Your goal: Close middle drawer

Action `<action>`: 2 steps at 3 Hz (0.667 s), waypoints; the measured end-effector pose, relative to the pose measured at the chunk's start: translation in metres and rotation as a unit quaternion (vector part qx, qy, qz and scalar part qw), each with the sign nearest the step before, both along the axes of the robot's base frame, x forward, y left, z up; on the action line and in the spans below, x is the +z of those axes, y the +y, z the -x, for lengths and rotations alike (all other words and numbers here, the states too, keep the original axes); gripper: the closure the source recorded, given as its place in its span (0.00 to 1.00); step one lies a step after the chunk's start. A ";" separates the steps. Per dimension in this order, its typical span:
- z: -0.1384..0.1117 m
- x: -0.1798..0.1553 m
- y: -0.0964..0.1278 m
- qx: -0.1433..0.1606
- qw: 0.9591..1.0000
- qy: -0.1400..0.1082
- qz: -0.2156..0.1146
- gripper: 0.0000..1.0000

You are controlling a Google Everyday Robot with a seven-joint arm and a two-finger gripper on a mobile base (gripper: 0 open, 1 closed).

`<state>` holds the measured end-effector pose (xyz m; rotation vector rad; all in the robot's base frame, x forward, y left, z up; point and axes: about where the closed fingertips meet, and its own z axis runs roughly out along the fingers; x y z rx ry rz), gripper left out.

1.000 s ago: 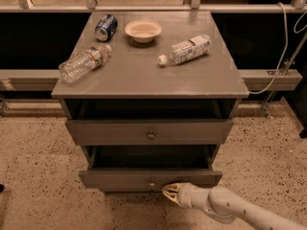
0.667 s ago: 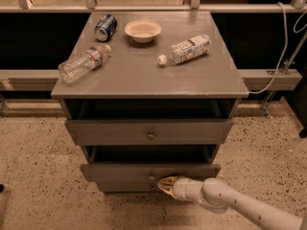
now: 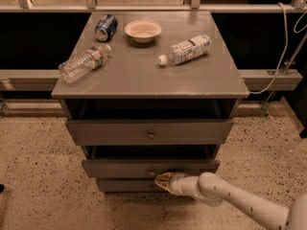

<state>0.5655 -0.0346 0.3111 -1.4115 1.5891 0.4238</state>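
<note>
Gripper [image 3: 160,180] contact is seen low at the front of the grey cabinet [image 3: 144,80], where the tip is pressed against the front of the middle drawer [image 3: 115,168], just right of and below its small brass knob [image 3: 152,172]. The gripper is clenched; nothing is seen to be grasped. The white arm [image 3: 230,198] is stretched in from the lower right, close above the speckled floor [image 3: 33,166].

The middle drawer is found partly pulled out, a dark strip of its box being exposed behind the front. Its front is set forward of the lowest drawer front [image 3: 122,186] and a little forward of the top drawer [image 3: 120,131], which is also drawn out.

The pushing step is judged to be in hand, with the closing well advanced but not finished. A straight push into the cabinet is called for next, with contact kept near the centre so that the drawer is not skewed, until the dark strip is gone.
</note>
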 end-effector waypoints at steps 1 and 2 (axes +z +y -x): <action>-0.023 -0.005 -0.004 -0.007 1.000 0.005 -0.006 1.00; -0.024 -0.004 -0.010 -0.003 1.000 0.002 -0.013 1.00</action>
